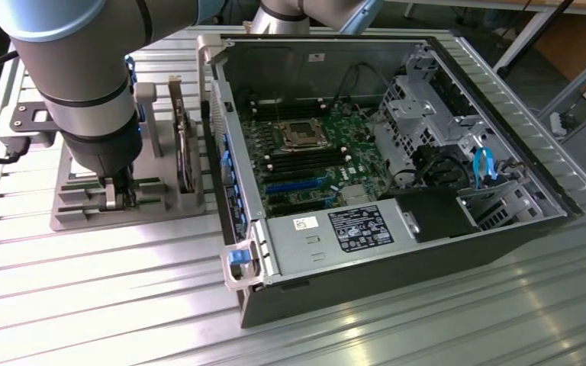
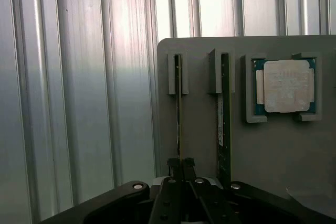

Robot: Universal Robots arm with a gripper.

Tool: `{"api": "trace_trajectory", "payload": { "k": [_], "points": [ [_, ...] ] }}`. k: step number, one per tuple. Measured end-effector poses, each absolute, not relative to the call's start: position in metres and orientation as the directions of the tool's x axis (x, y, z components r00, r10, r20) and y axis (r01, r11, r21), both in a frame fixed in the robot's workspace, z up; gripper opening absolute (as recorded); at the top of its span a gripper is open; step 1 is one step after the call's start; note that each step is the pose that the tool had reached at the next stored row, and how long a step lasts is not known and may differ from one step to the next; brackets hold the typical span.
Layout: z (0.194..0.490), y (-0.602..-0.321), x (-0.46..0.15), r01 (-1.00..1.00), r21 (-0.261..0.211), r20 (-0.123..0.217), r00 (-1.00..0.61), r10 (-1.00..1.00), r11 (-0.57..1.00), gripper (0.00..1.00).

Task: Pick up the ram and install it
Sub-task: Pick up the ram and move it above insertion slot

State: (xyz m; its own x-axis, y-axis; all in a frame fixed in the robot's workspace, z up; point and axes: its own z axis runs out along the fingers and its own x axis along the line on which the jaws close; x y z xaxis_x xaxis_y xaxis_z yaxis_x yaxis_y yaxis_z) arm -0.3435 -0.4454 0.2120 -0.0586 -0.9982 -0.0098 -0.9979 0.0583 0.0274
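Observation:
The ram is a thin green stick standing on edge in a slot of the grey holder. My gripper is down over the middle of it, its two dark fingers pressed against the stick's sides, so it is shut on the ram. A twin stick stands in the neighbouring slot, untouched. In the exterior view my gripper reaches straight down into the holder, at that view's left of the open computer case.
A square silver processor lies in its pocket on the holder beside the sticks. An upright expansion card stands on the holder between my gripper and the case wall. Inside the case lie the motherboard's dark memory slots. Ribbed metal table all around.

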Motion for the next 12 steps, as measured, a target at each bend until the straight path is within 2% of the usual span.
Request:
{"api": "trace_trajectory", "payload": {
  "k": [5, 12],
  "points": [
    [0.227, -0.445, -0.343, -0.998, 0.028, -0.011, -0.059, -0.998, 0.058, 0.11],
    [0.277, -0.445, -0.341, -0.998, 0.028, -0.021, -0.059, -0.998, 0.058, 0.11]
  ]
}}
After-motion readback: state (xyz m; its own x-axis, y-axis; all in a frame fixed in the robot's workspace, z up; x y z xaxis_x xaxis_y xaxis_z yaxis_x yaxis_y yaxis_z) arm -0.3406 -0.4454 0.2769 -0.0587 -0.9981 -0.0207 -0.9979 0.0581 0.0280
